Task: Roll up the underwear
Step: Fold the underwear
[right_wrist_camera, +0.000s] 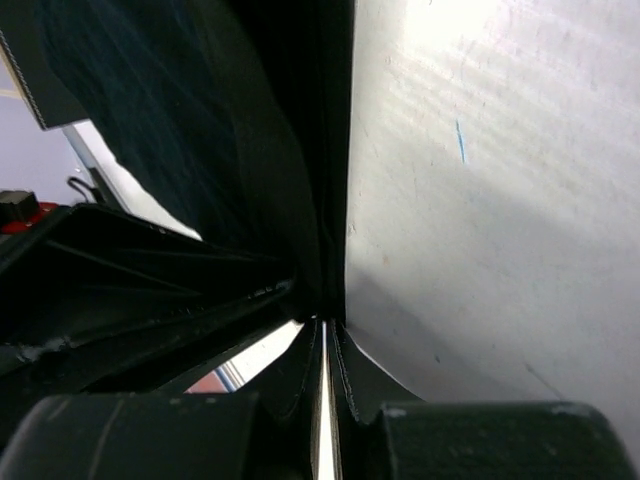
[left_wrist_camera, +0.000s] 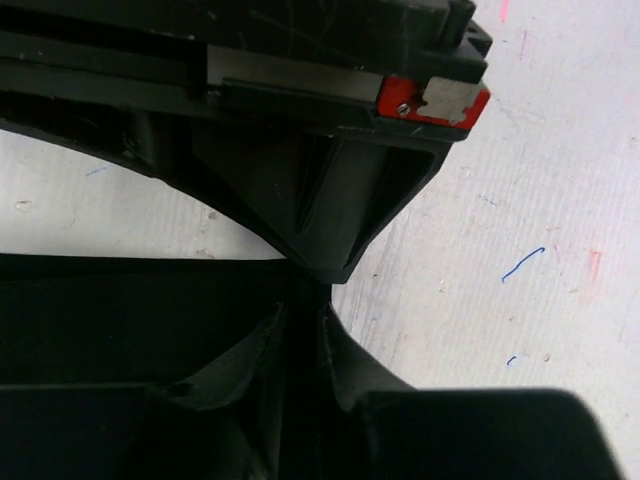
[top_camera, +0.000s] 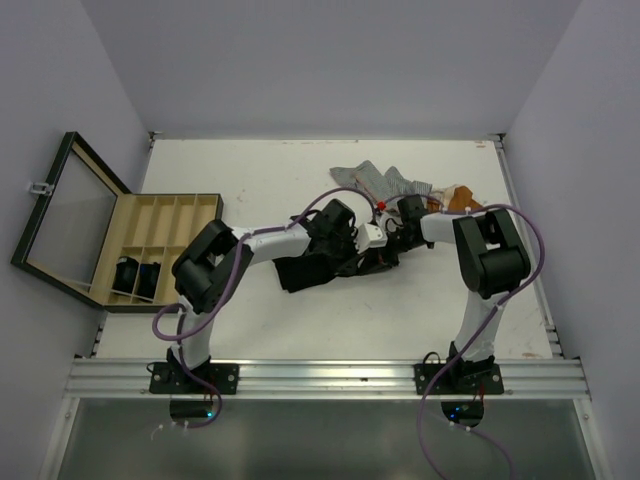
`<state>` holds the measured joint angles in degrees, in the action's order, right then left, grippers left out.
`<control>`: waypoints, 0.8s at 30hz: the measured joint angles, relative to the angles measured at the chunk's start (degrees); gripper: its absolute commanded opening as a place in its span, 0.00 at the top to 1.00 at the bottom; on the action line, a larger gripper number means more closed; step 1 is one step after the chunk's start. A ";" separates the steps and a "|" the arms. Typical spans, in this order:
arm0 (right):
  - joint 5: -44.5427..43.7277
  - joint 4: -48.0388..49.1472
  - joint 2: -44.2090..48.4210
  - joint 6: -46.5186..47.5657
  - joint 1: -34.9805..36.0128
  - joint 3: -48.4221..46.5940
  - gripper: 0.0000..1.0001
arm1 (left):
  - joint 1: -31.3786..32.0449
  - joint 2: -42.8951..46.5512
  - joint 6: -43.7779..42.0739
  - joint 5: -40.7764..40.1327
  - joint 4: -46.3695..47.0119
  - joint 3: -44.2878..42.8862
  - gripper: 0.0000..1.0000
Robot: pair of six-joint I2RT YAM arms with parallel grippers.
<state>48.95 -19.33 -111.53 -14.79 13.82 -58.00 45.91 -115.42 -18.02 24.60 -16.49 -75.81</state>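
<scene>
Top external: black underwear (top_camera: pixel 300 272) lies unrolled mid-surface. Right hand (right_wrist_camera: pixel 322 325) pinches its edge, left hand (left_wrist_camera: pixel 302 300) state unclear. Far-edge pile (top_camera: pixel 395 185) awaits rolling.

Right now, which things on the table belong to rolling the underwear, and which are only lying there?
Job: black underwear, grey striped pair, orange-brown pair.
Job too: wooden box, glass lid.
</scene>
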 measured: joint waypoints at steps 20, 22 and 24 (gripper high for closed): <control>-2.32 4.42 3.52 -9.42 -0.28 -0.07 0.89 | 0.22 0.70 0.24 3.74 2.58 1.90 0.51; -2.54 5.66 3.13 -10.45 0.35 -0.07 0.89 | 0.22 0.70 0.24 3.72 2.51 1.90 0.51; -3.34 6.01 2.54 -10.80 0.90 -0.07 0.89 | 0.17 0.79 0.26 3.72 2.25 1.92 0.51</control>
<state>45.60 -13.32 -108.99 -25.58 14.72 -58.06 46.09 -114.63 -17.76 28.32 -14.24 -73.89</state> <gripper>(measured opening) 0.109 0.482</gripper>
